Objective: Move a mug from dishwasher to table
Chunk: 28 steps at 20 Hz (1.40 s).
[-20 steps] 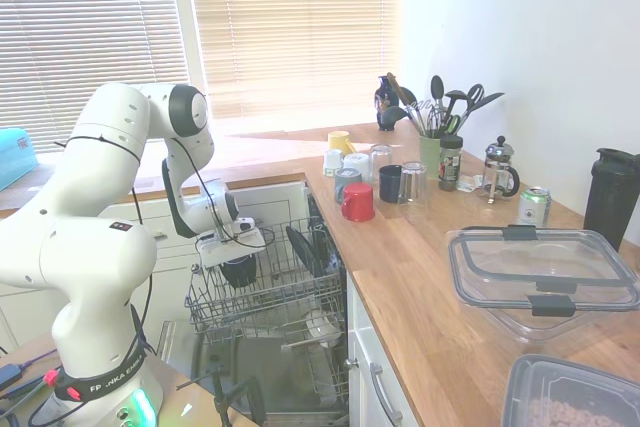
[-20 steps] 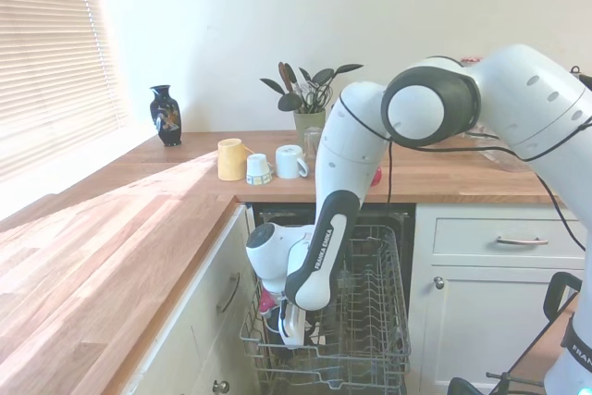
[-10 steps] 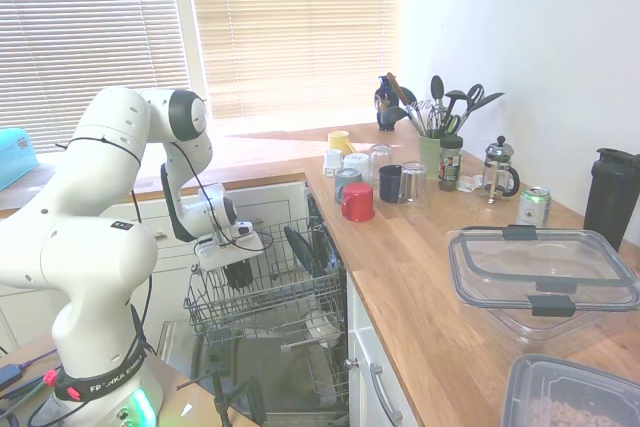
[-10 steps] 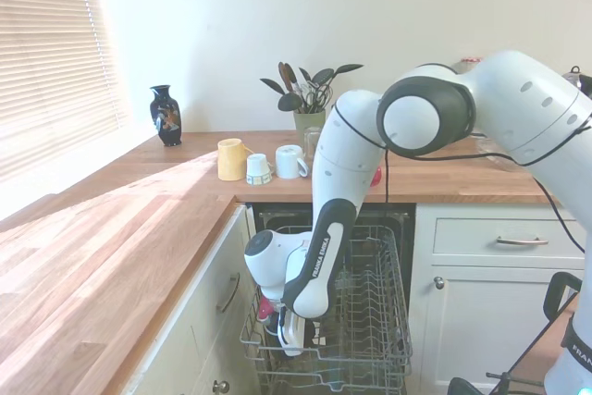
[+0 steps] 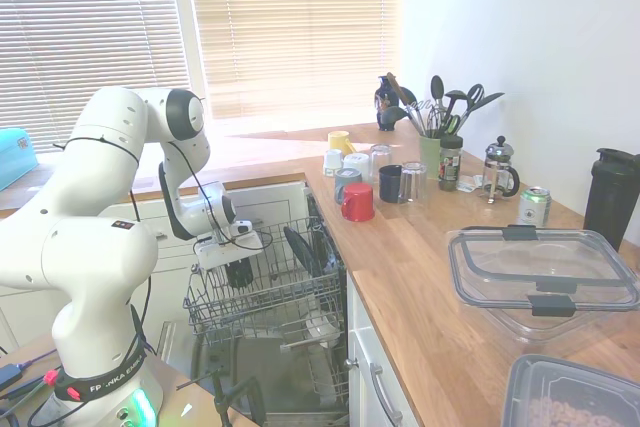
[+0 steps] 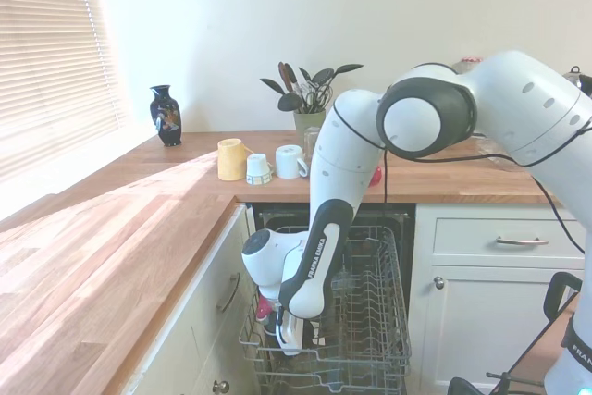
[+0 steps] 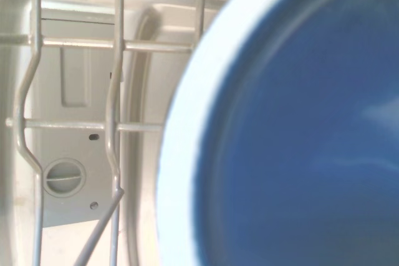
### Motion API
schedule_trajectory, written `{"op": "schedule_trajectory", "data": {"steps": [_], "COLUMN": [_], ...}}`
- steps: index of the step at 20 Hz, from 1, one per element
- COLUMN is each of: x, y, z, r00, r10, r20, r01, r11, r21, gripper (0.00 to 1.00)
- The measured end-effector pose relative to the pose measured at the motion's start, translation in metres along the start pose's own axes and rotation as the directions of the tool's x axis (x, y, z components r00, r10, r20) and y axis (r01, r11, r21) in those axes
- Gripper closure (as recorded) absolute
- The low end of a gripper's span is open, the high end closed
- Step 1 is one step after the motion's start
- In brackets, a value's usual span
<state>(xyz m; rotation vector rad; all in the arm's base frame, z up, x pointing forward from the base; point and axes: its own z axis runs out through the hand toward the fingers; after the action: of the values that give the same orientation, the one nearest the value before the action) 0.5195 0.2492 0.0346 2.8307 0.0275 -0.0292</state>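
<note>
The dishwasher stands open with its grey wire rack (image 5: pixel 290 299) pulled out below the wooden table (image 5: pixel 420 277). The mug (image 5: pixel 240 274), dark and glossy, sits in the rack's near-left part. My gripper (image 5: pixel 238 263) points straight down and is right on top of the mug. The wrist view is mostly filled by the mug (image 7: pixel 299 129), its blue inside and pale rim very close, with rack wires beside it. In the second exterior view my gripper (image 6: pixel 289 344) is low inside the rack (image 6: pixel 370 321) and the arm hides the mug.
A red mug (image 5: pixel 357 203), a dark cup (image 5: pixel 390 183), a yellow mug (image 5: pixel 341 141), glasses and a utensil pot (image 5: pixel 432 152) crowd the table's far end. Plastic boxes (image 5: pixel 540 272) lie nearer. Dark plates (image 5: pixel 300 250) stand in the rack beside the mug.
My gripper has sunk a little lower into the rack and shifted slightly left in the first exterior view, closing onto the mug. The mug has not moved.
</note>
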Motion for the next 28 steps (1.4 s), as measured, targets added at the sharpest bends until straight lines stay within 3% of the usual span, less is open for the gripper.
{"op": "schedule_trajectory", "data": {"steps": [7,19,28], "x": [0.004,0.010,0.019], "y": [0.003,0.025,0.048], "z": [-0.010,-0.081,-0.100], "r00": [1.000,0.996,0.983], "r10": [0.029,0.087,0.180], "r20": [0.002,-0.035,-0.042], "r01": [-0.029,-0.085,-0.176], "r11": [1.000,0.996,0.982], "r21": [0.009,0.040,0.074], "gripper": [1.00,1.00,1.00]}}
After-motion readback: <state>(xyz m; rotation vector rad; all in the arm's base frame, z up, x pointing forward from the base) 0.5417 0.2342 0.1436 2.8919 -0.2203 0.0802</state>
